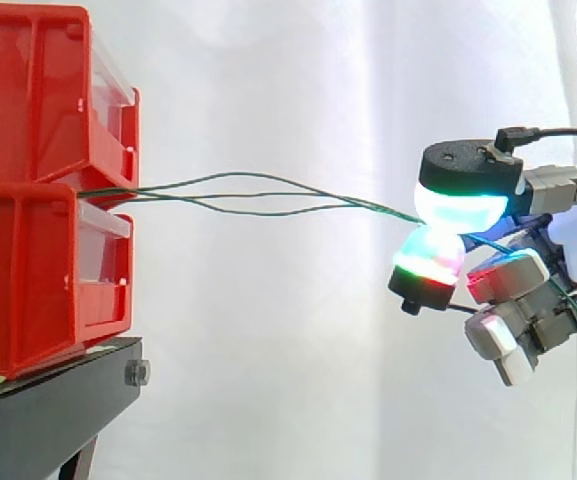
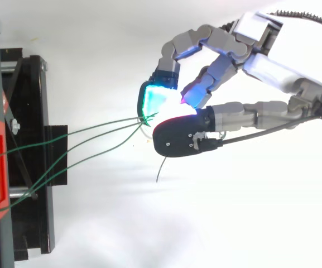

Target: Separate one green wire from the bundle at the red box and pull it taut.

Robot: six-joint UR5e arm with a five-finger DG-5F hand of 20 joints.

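Pinching green wires between glowing pads | hand closed on them | wires span to red bins

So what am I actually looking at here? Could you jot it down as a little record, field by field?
Hand: the hand reaches in from the right of the side view, two glowing pads pressed together
Held: green wires pinched between those pads
Wire count: three strands leave the bins and meet just before the pinch; how many are gripped cannot be told
Wire state: gently bowed, not straight
Loose end: a short wire tail trails past the pinch
Source: two stacked red bins on a black stand
Backdrop: white curtain
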